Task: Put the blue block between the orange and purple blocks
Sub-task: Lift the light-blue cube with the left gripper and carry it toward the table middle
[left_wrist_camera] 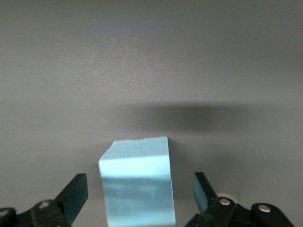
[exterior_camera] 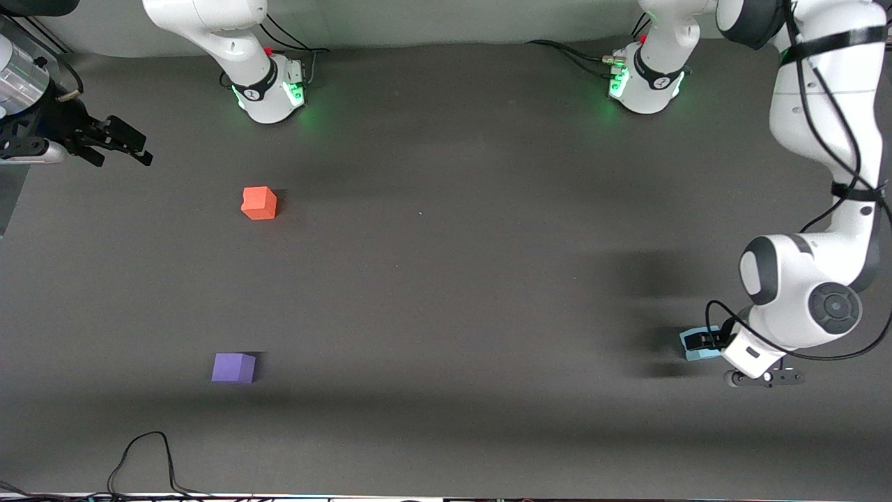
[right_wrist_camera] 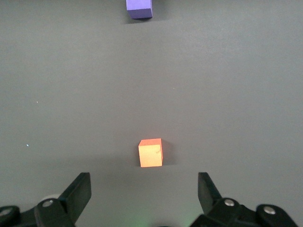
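**A:** So, how far along are we?

**B:** Barely started, I'd say. The blue block (exterior_camera: 699,346) sits on the tabletop (exterior_camera: 446,279) close to the edge at the left arm's end, well apart from the other two cubes. The left gripper (exterior_camera: 705,341) is still above it, fingers spread wide with the block standing below them; in the left wrist view there is a clear gap on each side of the block (left_wrist_camera: 137,187), so neither finger (left_wrist_camera: 75,196) touches it.

**A:** Not gripped, then?

**B:** No. It is above the block but pinches nothing.

**A:** And the target spot?

**B:** The orange block (exterior_camera: 259,203) and the purple block (exterior_camera: 233,367) lie toward the right arm's end of the tabletop, the purple one nearer the front camera, with bare tabletop between them. Nothing sits in that gap.

**A:** What's the right arm doing?

**B:** Waiting. The right gripper (exterior_camera: 115,143) hangs over the edge at its own end, fingers spread and holding nothing; its wrist view looks down on the orange block (right_wrist_camera: 150,152) with the purple one (right_wrist_camera: 139,9) past it.

**A:** So what's left?

**B:** By my reckoning, all of it: come down and close on the blue block, lift, carry it across the tabletop, and set it down between the two.
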You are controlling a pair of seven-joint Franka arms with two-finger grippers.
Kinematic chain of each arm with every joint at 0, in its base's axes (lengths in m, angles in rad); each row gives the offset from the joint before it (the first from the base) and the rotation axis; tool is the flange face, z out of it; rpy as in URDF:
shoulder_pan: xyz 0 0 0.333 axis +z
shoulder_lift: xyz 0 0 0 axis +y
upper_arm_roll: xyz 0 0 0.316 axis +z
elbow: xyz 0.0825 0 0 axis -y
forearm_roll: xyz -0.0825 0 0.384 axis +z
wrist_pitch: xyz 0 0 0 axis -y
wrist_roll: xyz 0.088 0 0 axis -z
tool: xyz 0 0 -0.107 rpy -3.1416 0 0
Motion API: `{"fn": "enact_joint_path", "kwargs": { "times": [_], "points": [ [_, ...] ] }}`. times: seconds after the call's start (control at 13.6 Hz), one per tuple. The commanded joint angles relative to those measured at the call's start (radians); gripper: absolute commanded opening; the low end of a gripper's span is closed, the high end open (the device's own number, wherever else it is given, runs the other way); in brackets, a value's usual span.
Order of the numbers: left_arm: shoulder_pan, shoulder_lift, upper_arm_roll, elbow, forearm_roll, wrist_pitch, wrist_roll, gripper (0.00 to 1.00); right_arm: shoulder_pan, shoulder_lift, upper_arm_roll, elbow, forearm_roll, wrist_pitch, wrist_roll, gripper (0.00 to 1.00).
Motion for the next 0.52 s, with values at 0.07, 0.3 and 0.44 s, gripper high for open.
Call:
{"fn": "enact_joint_path", "kwargs": {
  "times": [0.07,0.3,0.44],
  "points": [
    [-0.002,0.017,0.002,0.007,-0.012,0.008,-0.003,1.0,0.002,-0.007,-0.002,-0.011,0.025,0.016,-0.025,1.0],
    [0.0,0.019,0.002,0.005,-0.032,-0.001,-0.007,0.91,0.002,-0.007,-0.002,-0.015,0.025,0.02,-0.025,1.0],
    [0.001,0.017,0.002,0.002,-0.034,-0.002,-0.019,0.67,0.002,-0.009,-0.004,-0.026,0.025,0.02,-0.027,1.0]
  ]
}}
